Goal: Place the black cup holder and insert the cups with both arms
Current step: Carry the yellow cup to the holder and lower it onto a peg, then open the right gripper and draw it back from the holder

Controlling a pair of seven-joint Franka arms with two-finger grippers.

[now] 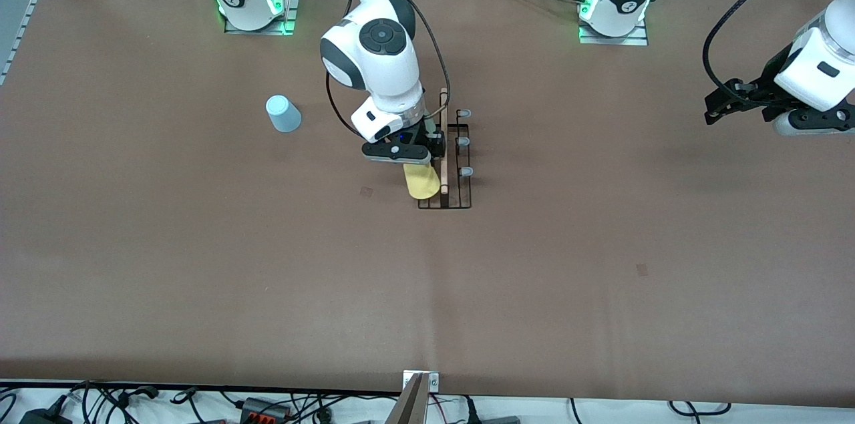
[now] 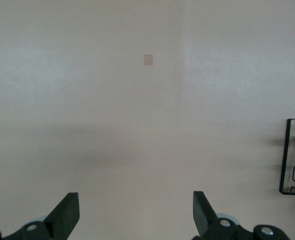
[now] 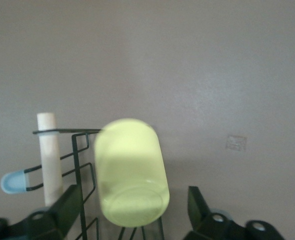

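Hovering over black cup holder (image 1: pixel 446 163), right pincer (image 3: pixel 130 212) open around yellow cup (image 3: pixel 131 172); left pincer (image 2: pixel 136 215) open.

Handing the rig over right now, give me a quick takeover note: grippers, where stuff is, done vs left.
Right gripper: open, over the black cup holder mid-table, fingers either side of the yellow cup, not closed on it. The cup sits tilted on the rack.
Left gripper: open, holding nothing, waiting above bare table at the left arm's end.
Light blue cup: upside down on the table, toward the right arm's end.
Done: holder placed, yellow and green cups on it.
Left: blue cup. Third cup, green, is on the rack, partly hidden by the right gripper.
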